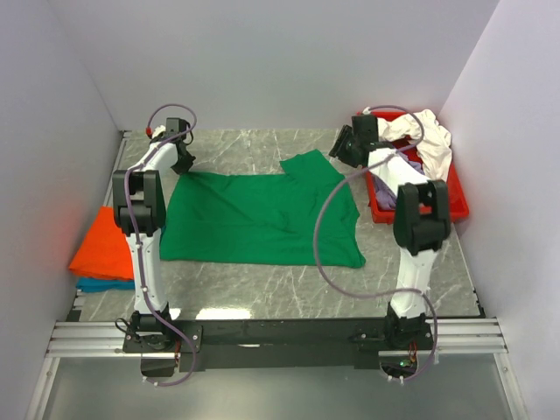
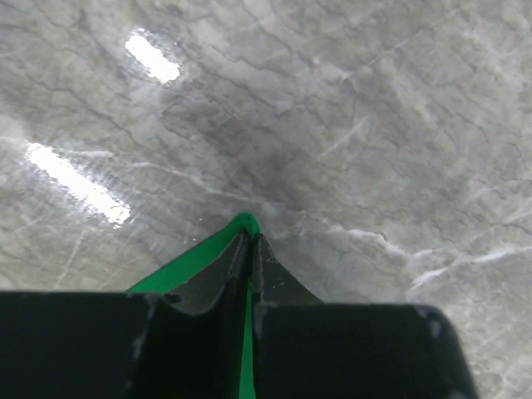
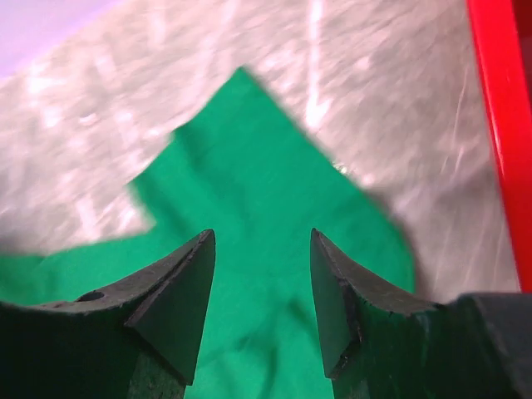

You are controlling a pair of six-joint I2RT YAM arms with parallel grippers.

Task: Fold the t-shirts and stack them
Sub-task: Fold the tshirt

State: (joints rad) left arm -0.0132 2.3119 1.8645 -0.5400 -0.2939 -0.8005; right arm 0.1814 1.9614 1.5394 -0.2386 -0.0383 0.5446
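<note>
Stack comes first, at the near left edge of the counter [image 1: 245, 144]: an orange t-shirt [image 1: 103, 249] folded on a teal t-shirt [image 1: 94, 284], set apart so the middle is left for working. Beyond it the bright green t-shirt [image 1: 254, 219] lies spread flat across the centre, one sleeve [image 1: 311, 166] pointing towards the far edge.

The left tool [image 2: 249, 241] is at the shirt's far left corner, fingers pressed together on the tip of the green cloth. I judge that pinch is meant to keep the corner pulled out square. The right tool [image 3: 262, 249] hangs over the sleeve with its fingers spread and nothing between them. It looks poised to take the sleeve for a fold, though that is only my reading.

The right arm's cable [image 1: 319, 249] loops across the shirt's right side and could snag a fold carried that way. At the far right corner a red tray [image 1: 457, 208] holds a cream-white t-shirt [image 1: 424, 136] and a lavender t-shirt [image 1: 385, 194], crumpled and waiting, just beside the right arm's elbow.
</note>
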